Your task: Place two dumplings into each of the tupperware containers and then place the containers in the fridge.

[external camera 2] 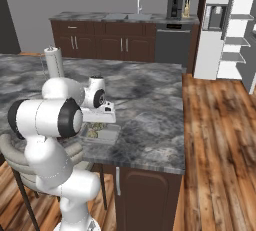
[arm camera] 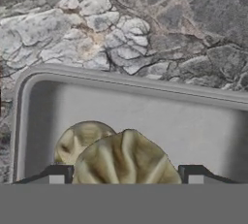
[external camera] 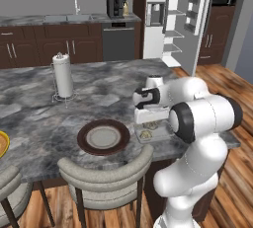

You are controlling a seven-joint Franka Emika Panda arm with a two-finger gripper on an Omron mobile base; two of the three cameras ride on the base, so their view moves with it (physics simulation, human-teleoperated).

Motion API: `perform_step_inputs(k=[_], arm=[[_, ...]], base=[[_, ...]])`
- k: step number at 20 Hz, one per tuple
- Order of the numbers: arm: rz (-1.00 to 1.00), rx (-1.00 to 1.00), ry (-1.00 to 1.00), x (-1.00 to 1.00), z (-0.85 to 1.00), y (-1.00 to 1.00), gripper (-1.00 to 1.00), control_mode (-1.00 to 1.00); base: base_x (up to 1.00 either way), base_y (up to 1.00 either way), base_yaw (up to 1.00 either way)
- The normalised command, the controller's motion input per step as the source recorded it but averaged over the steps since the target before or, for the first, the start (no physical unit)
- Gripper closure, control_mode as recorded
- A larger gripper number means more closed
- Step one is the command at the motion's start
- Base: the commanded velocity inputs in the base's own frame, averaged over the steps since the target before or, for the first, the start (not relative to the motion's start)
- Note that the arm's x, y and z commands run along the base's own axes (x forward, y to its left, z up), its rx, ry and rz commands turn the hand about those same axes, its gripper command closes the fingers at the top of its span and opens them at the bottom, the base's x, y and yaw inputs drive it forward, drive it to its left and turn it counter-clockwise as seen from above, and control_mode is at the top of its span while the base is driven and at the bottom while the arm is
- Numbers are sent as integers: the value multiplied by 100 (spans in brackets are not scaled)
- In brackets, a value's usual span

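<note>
Grey marble island counter [external camera: 39, 123] spreads before you, with dark wood cabinets [external camera: 49, 44] behind and the fridge [external camera: 173, 19] standing open at the far right. Your gripper [arm camera: 127, 175] hangs low over the clear greyish container [arm camera: 145, 116] near the counter's front edge, jaws spread wide, one dumpling [arm camera: 127, 162] between the fingertips [arm camera: 57, 174] and another dumpling [arm camera: 80, 138] just behind it. You can see a dark brown plate [external camera: 103, 137] just left of the container, and a paper towel roll [external camera: 63, 75] farther back
</note>
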Motion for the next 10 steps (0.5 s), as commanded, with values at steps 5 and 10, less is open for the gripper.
perform_step_inputs(k=[5, 10], arm=[[-1, 0, 0, -19, -32, -25, 100, -100], [0, 0, 0, -2, -12, 0, -100, -100]], base=[[0, 0, 0], [0, 0, 0]])
